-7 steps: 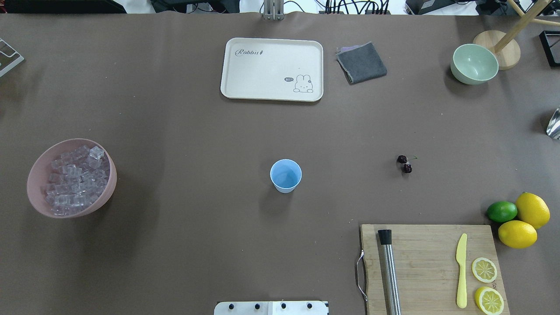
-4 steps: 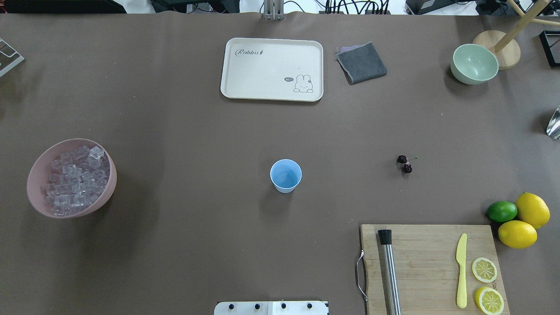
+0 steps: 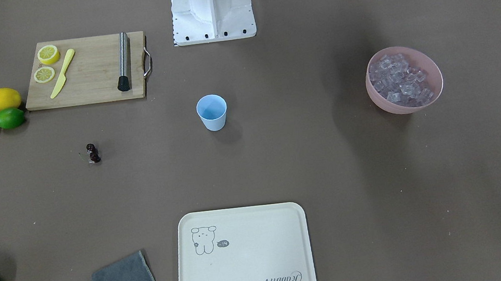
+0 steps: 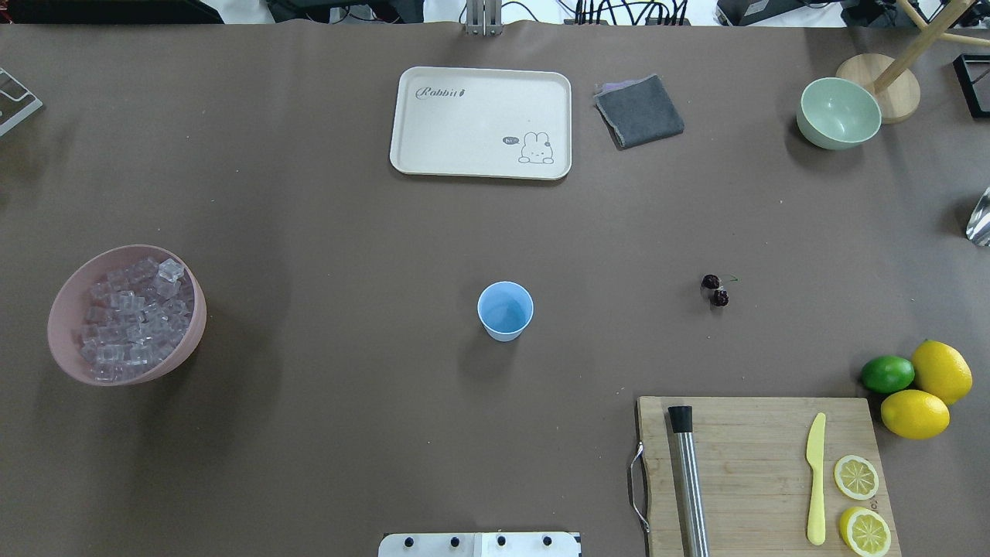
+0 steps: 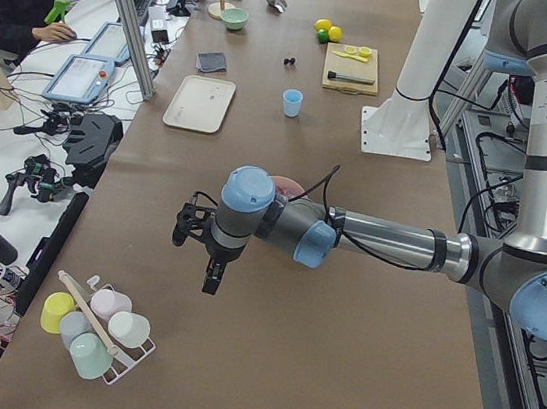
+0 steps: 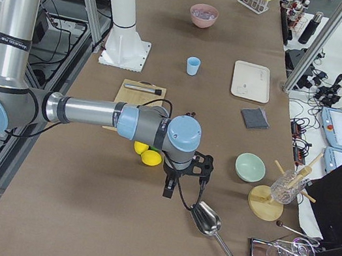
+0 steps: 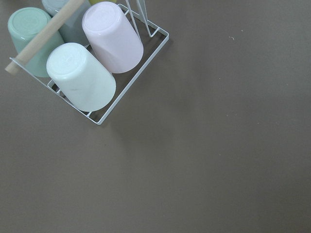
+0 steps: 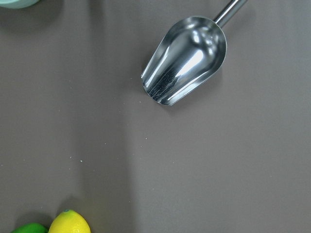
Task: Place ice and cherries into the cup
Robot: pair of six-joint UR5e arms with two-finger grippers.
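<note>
Hovering over opposite ends of the counter (image 4: 348,232), my left fingers (image 5: 212,275) and right fingers (image 6: 169,187) may be apart or together; I cannot tell. Midway, within either arm's reach, the small light blue plastic cup (image 4: 505,311) stands upright and looks empty. Clear ice cubes (image 4: 131,321) fill a round pink bowl (image 4: 69,363) on my left, and dark red cherries (image 4: 715,289) lie on my right.

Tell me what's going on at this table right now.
Nothing is being handled. The left gripper hangs over bare table beside some upturned pastel cups. The right gripper hangs above a shiny metal scoop. Whether either is open cannot be told. The small light blue plastic cup stands empty mid-table. The clear ice cubes lie in the pink bowl and the dark red cherries lie on the table, so neither has gone in.
</note>
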